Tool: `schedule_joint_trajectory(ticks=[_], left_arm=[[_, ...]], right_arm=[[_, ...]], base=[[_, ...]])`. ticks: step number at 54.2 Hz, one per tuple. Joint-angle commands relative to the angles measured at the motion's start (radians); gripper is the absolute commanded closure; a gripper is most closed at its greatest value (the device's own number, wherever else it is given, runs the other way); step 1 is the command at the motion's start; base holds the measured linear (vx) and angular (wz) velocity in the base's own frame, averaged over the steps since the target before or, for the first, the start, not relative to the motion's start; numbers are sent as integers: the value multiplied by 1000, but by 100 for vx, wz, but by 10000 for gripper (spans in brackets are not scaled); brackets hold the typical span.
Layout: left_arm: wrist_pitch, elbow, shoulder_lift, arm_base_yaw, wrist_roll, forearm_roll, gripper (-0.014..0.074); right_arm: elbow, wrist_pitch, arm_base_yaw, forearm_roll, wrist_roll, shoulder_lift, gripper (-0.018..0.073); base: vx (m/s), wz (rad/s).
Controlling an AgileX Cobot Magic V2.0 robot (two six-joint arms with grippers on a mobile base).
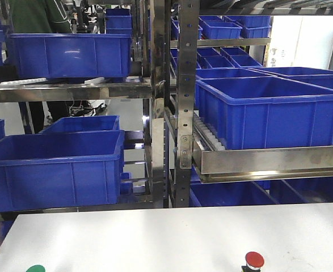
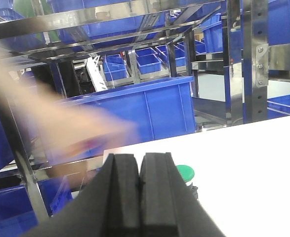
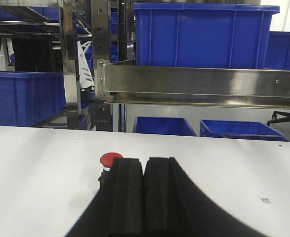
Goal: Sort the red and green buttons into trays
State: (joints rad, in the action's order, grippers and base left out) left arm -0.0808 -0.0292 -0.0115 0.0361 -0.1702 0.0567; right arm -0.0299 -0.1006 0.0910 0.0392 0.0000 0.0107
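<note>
Red button (image 3: 110,159) at eleven o'clock from right gripper (image 3: 144,183), green button (image 2: 185,172) at one o'clock from left gripper (image 2: 139,183); both pinched together, empty.

The front view looks from above the flat white table (image 1: 155,238) toward the tall steel rack (image 1: 183,85). Both wrist views skim that table low, facing the rack. Front and left share the green-capped push button (image 1: 36,268); front and right, the red-capped push button (image 1: 254,259).

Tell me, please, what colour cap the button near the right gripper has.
The button has a red cap, clearest in the right wrist view.
</note>
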Motion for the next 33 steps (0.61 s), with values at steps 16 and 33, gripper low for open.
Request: schedule_joint_trajectory(ticks=[16, 33], left_arm=[[81, 28, 8, 3, 2, 10, 602], [81, 28, 8, 3, 2, 10, 602]], right_arm=[[-8, 87, -3, 4, 0, 5, 567], [-8, 111, -3, 4, 0, 5, 567]], base=[[0, 0], [0, 0]])
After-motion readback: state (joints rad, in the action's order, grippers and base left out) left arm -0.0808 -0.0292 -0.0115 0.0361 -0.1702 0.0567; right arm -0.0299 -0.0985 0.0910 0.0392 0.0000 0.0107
